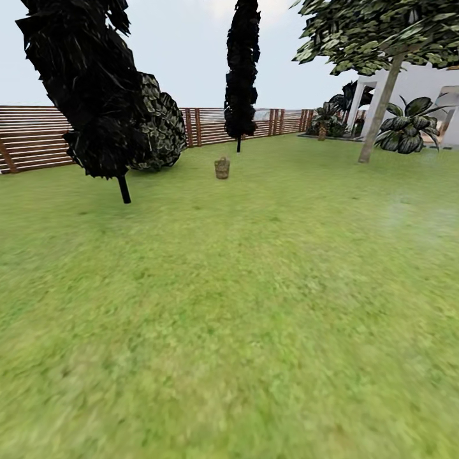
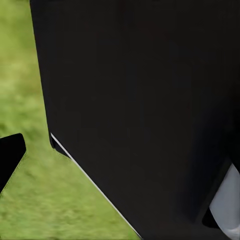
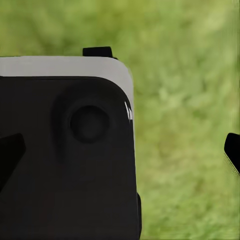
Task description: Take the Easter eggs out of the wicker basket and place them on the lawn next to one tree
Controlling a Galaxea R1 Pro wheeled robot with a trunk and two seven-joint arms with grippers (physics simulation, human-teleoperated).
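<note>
The wicker basket (image 1: 222, 168) stands small and far off on the lawn (image 1: 242, 306), ahead near the middle of the head view. The Easter eggs are not visible at this distance. A tree (image 1: 380, 108) with a smooth grey-brown trunk and green leaves rises at the right, near the white house. In the right wrist view, my right gripper (image 3: 120, 152) is open and empty, its dark fingertips (image 3: 232, 150) at the frame's sides over grass and the robot's black and grey body. My left gripper (image 2: 120, 155) looks open too, one fingertip (image 2: 10, 155) showing beside the black body.
Two dark columnar trees (image 1: 95, 95) (image 1: 241, 70) and a round dark bush (image 1: 159, 127) stand before the slatted wooden fence (image 1: 32, 137). Leafy plants (image 1: 408, 131) and a white house (image 1: 427, 83) lie at the far right. Open grass stretches from me to the basket.
</note>
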